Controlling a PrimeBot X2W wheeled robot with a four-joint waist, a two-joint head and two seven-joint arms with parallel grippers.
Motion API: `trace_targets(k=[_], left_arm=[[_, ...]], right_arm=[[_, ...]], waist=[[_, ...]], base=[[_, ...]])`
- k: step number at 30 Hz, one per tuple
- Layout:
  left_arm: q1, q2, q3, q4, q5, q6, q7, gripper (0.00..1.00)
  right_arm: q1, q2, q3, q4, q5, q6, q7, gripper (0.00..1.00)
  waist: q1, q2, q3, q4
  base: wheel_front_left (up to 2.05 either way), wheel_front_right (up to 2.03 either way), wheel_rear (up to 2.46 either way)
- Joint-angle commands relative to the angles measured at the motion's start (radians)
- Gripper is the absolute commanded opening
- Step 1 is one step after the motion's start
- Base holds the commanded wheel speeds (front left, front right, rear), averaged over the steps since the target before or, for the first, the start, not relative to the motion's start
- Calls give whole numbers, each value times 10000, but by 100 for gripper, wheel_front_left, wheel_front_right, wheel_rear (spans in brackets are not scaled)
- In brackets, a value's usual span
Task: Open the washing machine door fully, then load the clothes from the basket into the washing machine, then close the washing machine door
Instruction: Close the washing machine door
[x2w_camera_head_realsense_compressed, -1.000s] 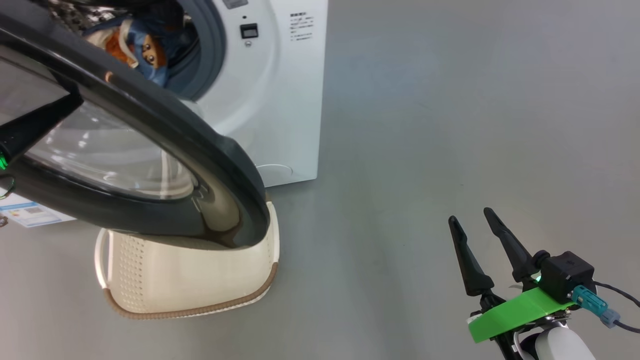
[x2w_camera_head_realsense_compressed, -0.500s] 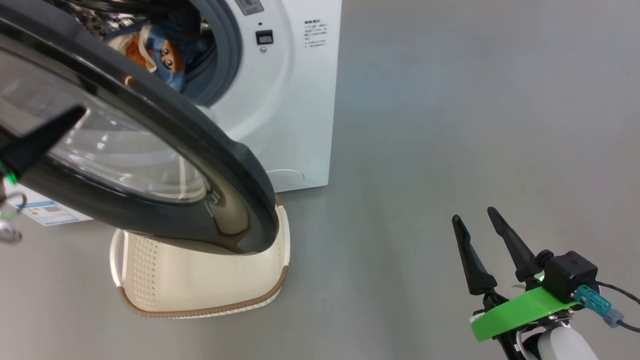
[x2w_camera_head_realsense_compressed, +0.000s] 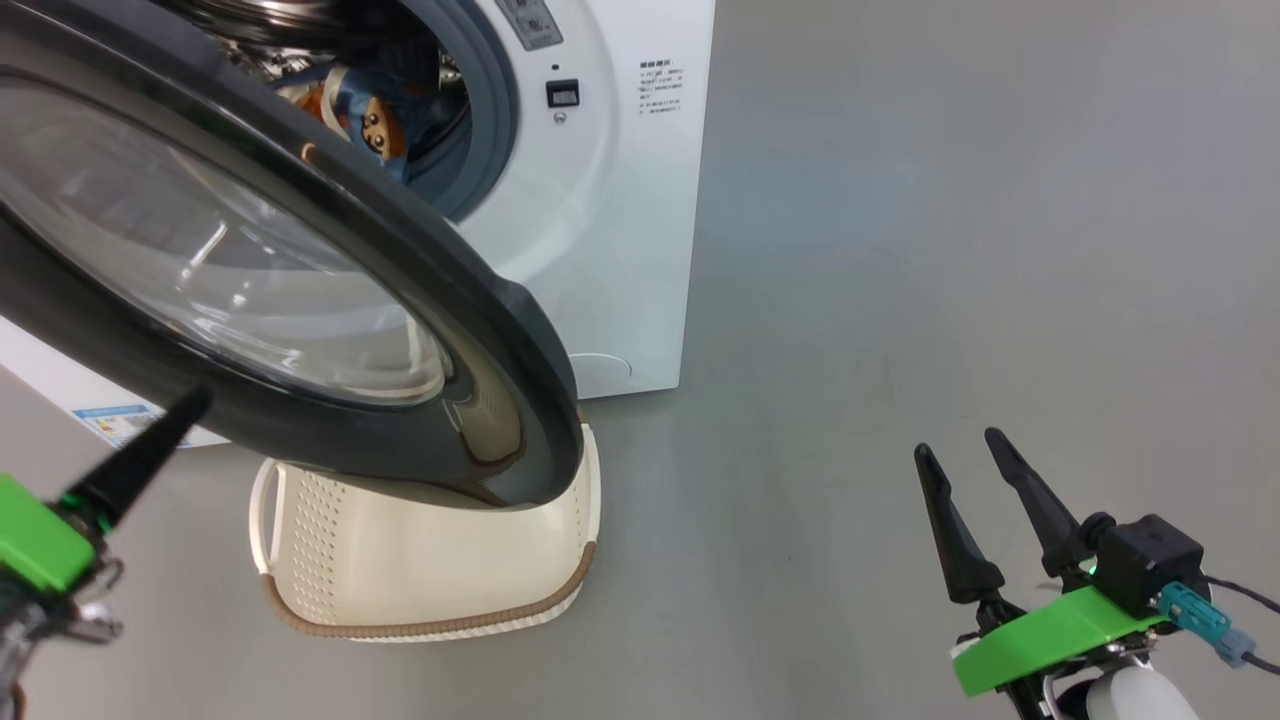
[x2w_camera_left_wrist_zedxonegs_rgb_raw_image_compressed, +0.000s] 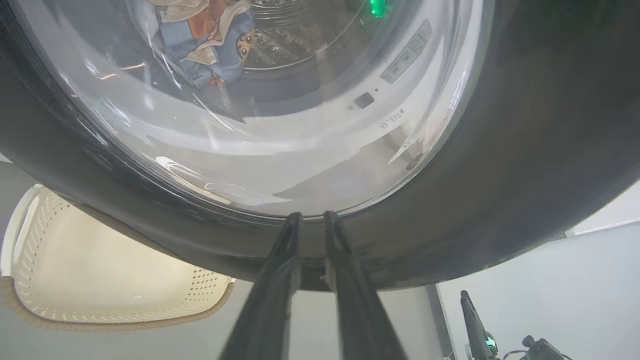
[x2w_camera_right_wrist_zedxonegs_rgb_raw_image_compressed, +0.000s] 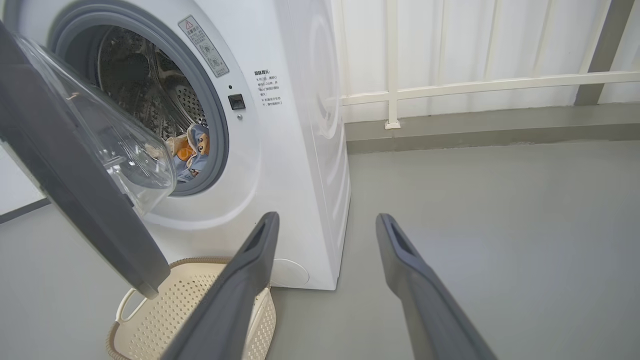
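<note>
The floor (x2w_camera_right_wrist_zedxonegs_rgb_raw_image_compressed: 500, 210) is smooth and grey, and the light on it is soft and even. Behind it stands a white wall (x2w_camera_right_wrist_zedxonegs_rgb_raw_image_compressed: 475, 40) made of vertical panels. A white rail (x2w_camera_right_wrist_zedxonegs_rgb_raw_image_compressed: 500, 84) runs across this wall, crossing a thin white post (x2w_camera_right_wrist_zedxonegs_rgb_raw_image_compressed: 391, 60). A grey skirting (x2w_camera_right_wrist_zedxonegs_rgb_raw_image_compressed: 475, 125) goes along the foot of the wall.

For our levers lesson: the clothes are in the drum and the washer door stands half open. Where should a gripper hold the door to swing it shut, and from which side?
Probably the black rim of the door at its free edge above the basket, farthest from the washer. Come from the outer face: a scooped recess sits there, while the glass bowl bulges from the inner side.
</note>
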Motion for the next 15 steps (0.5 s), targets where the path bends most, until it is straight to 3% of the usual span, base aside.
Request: trace_targets(k=[1, 3, 4, 5, 6, 8, 10, 15], left_arm=[[-86, 535, 376, -290, 158, -69, -155, 24], [286, 632, 106, -371, 494, -69, -641, 40], [474, 708, -91, -401, 704, -69, -886, 43], [650, 780, -302, -418, 910, -69, -1158, 52], [803, 760, -479, -425, 981, -69, -1468, 72], [1084, 708, -748, -457, 994, -69, -2072, 82], [1340, 747, -1086, -421, 1150, -69, -2670, 100], [1817, 791, -1874, -59, 1585, -69, -4358, 100]], right_arm=[[58, -84, 194, -240, -47, 16, -49, 100], [104, -101, 162, -246, -41, 16, -49, 100], [130, -111, 149, -246, -37, 16, -49, 100], [158, -119, 134, -249, -35, 16, -49, 100], [196, -127, 115, -249, -34, 16, -49, 100], [268, -143, 90, -263, -32, 16, -49, 100], [333, -170, 59, -267, -25, 16, -49, 100], [422, -244, 41, -270, -20, 16, -49, 100]], waist=[[0, 0, -34, 10], [0, 0, -74, 32], [0, 0, -98, 40], [0, 0, -119, 51], [0, 0, -174, 69], [0, 0, -222, 87], [0, 0, -266, 114], [0, 0, -388, 148]], base=[[0, 0, 0], [0, 0, 0], [0, 0, 0], [0, 0, 0], [0, 0, 0], [0, 0, 0], [0, 0, 0], [0, 0, 0]])
